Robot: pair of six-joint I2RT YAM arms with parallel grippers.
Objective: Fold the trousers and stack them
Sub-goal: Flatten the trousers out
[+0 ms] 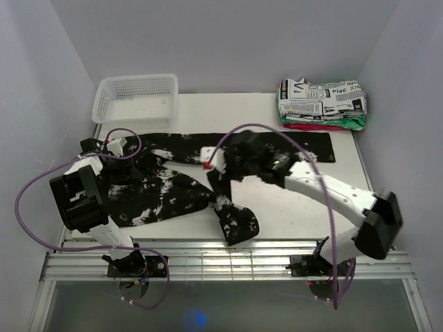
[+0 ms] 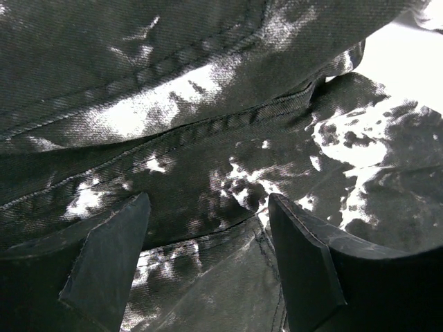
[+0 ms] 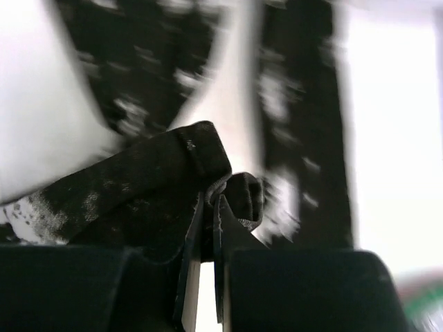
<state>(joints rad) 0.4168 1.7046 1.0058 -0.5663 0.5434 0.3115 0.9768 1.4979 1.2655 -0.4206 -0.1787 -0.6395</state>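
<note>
The trousers point(image 1: 163, 197) are black with white splotches and lie across the table, one leg point(image 1: 291, 144) stretched along the back towards the right. My right gripper point(image 1: 220, 171) is shut on a bunched fold of the trousers point(image 3: 173, 180) and holds it above the table; the other leg end point(image 1: 237, 223) trails towards the front edge. My left gripper point(image 1: 119, 166) hovers low over the left part of the garment. In the left wrist view its fingers point(image 2: 111, 263) stand wide apart with seamed fabric point(image 2: 208, 138) lying under and between them, not pinched.
A white mesh basket point(image 1: 135, 100) stands at the back left corner. A stack of folded clothes point(image 1: 322, 104), newspaper print on top with red and green beneath, sits at the back right. Bare white table point(image 1: 297, 207) lies in front of the right arm.
</note>
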